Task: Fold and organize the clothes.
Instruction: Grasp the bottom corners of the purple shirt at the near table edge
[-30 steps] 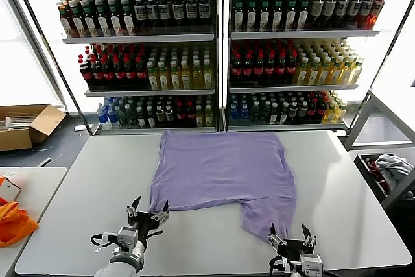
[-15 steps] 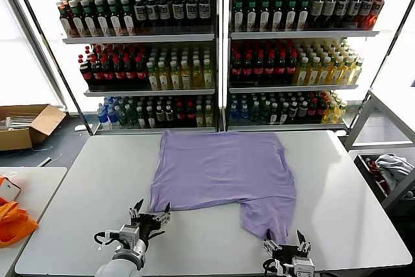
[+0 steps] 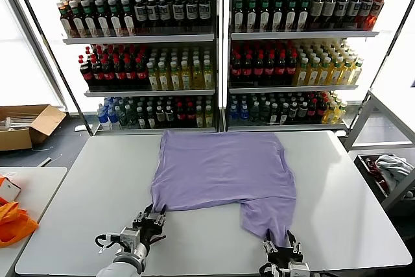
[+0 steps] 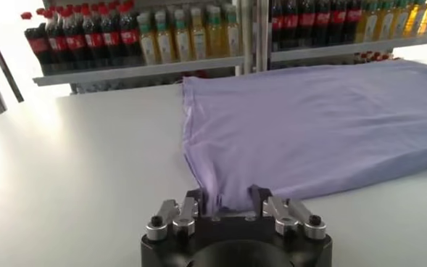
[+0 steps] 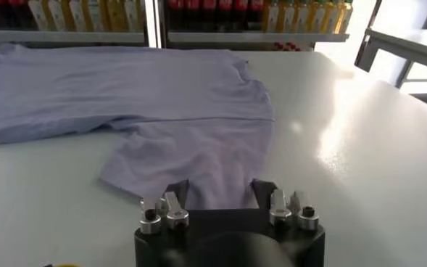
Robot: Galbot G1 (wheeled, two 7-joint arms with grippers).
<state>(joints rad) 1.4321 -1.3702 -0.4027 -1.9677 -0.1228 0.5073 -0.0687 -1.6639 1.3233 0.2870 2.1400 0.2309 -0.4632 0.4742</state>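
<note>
Head view. Lavender T-shirt [image 3: 224,176]: spread flat on the white table [image 3: 84,180], plain side up, lying ahead of both claws; a narrower flap of it hangs down toward the near edge on the right side. Left claw [image 3: 151,219]: at the shirt's near left corner, fingers drawn in around the hem there. Right claw [image 3: 280,245]: at the near end of the flap, fingers upright on either side of the cloth edge (whether they pinch it cannot be told from here). Beyond the far edge of the table, well ahead of both claws: shelves of bottles [image 3: 214,50]. Off to the left claw's outer side: an open cardboard box [image 3: 26,124] on the floor and an orange bag [image 3: 14,222] on a side table.

Left wrist view. Left claw [image 4: 229,204]: its two dark fingers [image 4: 196,201] stand close on either side of the T-shirt [image 4: 322,123] corner, the cloth bunched up between them, but the claw is still closing, not yet clamped on the shirt. The rest of the shirt stretches away ahead of the claw over the table [image 4: 75,167].

Right wrist view. Right claw [image 5: 217,190]: fingers [image 5: 178,191] set at both sides of the flap's end, the T-shirt [image 5: 191,109] hem lying between them; the gap looks only partly narrowed, and a firm grip cannot be told. The shirt runs ahead of the claw across the table [image 5: 358,145].
</note>
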